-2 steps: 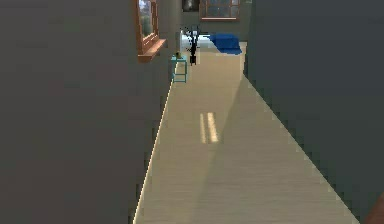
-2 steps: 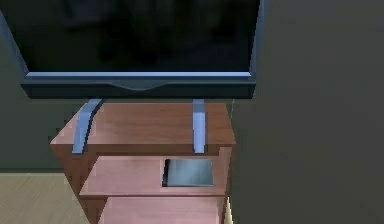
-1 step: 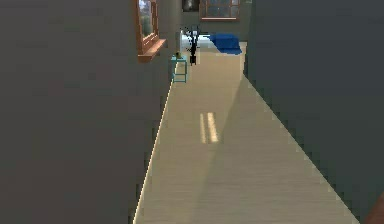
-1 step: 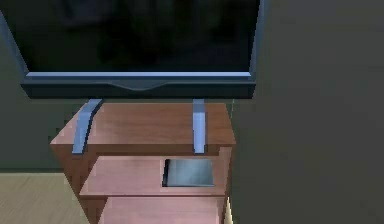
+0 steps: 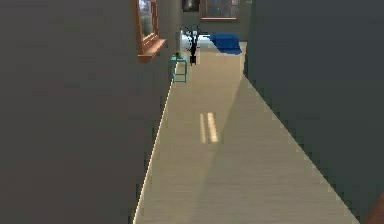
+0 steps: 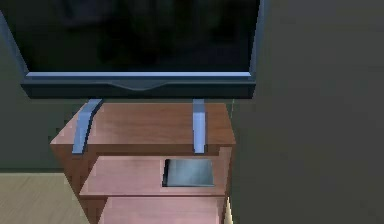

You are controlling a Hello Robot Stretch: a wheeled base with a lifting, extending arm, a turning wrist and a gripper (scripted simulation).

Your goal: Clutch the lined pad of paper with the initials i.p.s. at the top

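Reddish-brown wood makes up the stand (image 6: pixel 150 125) recorded in the arm side view. On its top rests a television (image 6: pixel 130 35) with a dark screen and a blue-grey frame, borne on two slanted legs (image 6: pixel 198 125). One shelf down, toward the stand's right side, lies a flat grey rectangle (image 6: pixel 190 173) with a darker edge. Whether it is the pad I cannot tell (no lines or letters can be made out on it). A further shelf sits beneath. A dark grey wall (image 6: pixel 320 110) stands to the stand's right, and pale floor (image 6: pixel 30 195) shows at the lower left.

In the forward view, a pale floor (image 5: pixel 205 150) runs ahead between dark walls. A brown-framed panel (image 5: pixel 148 28) hangs on the wall at the view's left. Far down, near that wall, stands a small teal piece of furniture (image 5: pixel 179 66), with a thin dark object (image 5: pixel 190 48) just behind it and a blue mass (image 5: pixel 225 42) beyond.

As to my gripper, I cannot tell how its fingers stand.
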